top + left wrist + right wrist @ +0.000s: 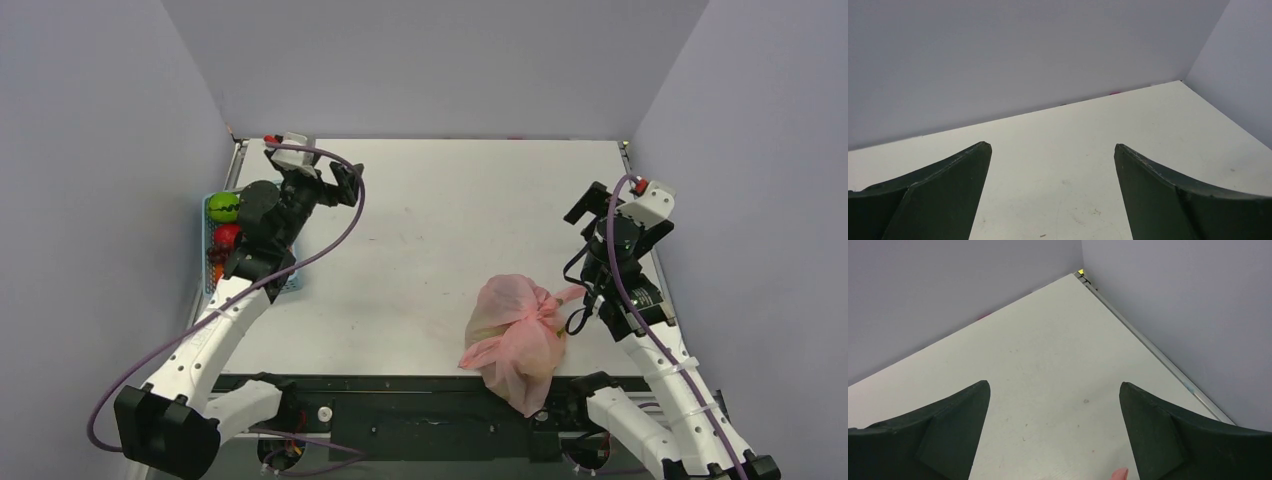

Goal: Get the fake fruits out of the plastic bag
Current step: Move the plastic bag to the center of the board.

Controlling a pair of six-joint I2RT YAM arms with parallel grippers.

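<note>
The pink plastic bag (512, 335) lies bunched at the near right of the table, its knotted handles pointing towards my right arm. The fake fruits are inside it; only a faint yellowish shade shows through the plastic. My right gripper (628, 218) is open and empty, just beyond the bag by the right edge. In the right wrist view it (1054, 385) is over bare table, with a tip of the bag (1120, 473) at the bottom edge. My left gripper (335, 185) is open and empty at the far left, over bare table in its wrist view (1053, 147).
A light-blue basket (288, 285) stands at the table's left edge, under my left arm. It holds a green ball with a dark zigzag stripe (224, 207) and a red item (227, 235). Grey walls close in the back and both sides.
</note>
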